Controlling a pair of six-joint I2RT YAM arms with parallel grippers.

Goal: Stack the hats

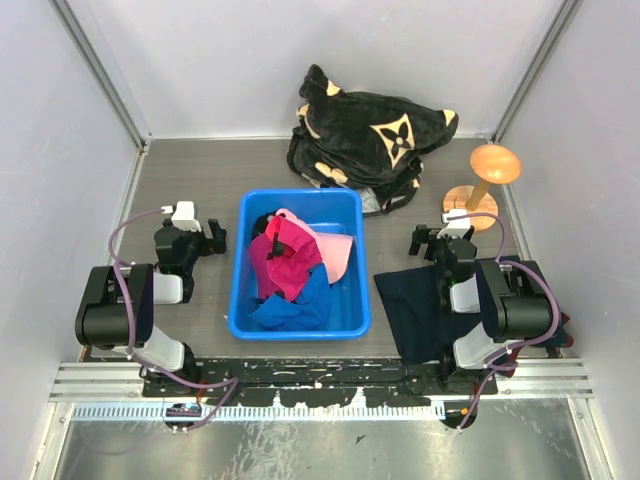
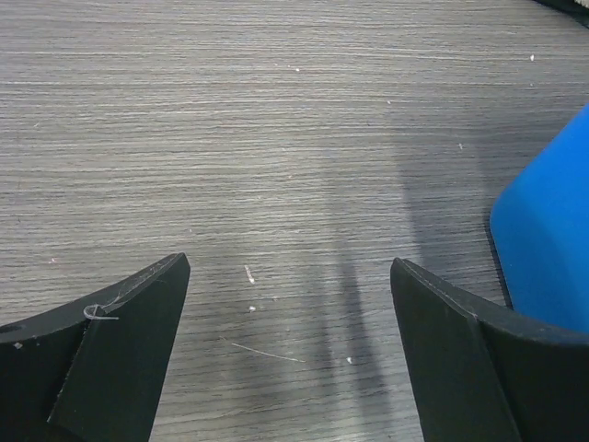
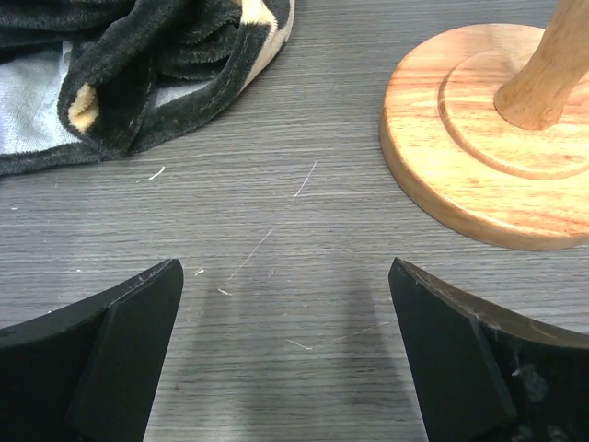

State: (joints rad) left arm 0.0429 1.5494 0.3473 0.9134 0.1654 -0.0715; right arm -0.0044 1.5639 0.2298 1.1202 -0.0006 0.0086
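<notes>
- The left arm [image 1: 130, 300] sat folded back on itself at the near left of the counter [image 1: 200, 170], with its wrist reaching forward toward the far side.
- The left jaws stood wide apart with nothing between them. The left wrist view showed only bare grey woodgrain in the gap.
- A corner of the blue bin [image 2: 548, 230] lay just right of the left jaws, apart from them.
- The right arm [image 1: 505, 300] was folded the same way at the near right, its lower links resting over a flat dark navy cloth [image 1: 415, 305] spread on the counter.
- The right jaws were also spread wide and held nothing, hanging low over bare counter.
- Ahead of the right jaws stood the round base of a wooden stand [image 3: 488, 138] to the right. The edge of a black plush bundle [image 3: 138, 74] with tan marks lay to the left, and neither touched the jaws.
- The hats lay heaped together inside the blue bin, between the two arms.
- The magenta hat [image 1: 283, 255] lay in the middle and the light pink hat [image 1: 335, 255] beside it on the right.
- The royal blue hat [image 1: 300, 300] lay at the near side and the black hat [image 1: 262, 225] at the far left corner.
- The hats were crumpled against each other, not nested in a neat stack.
</notes>
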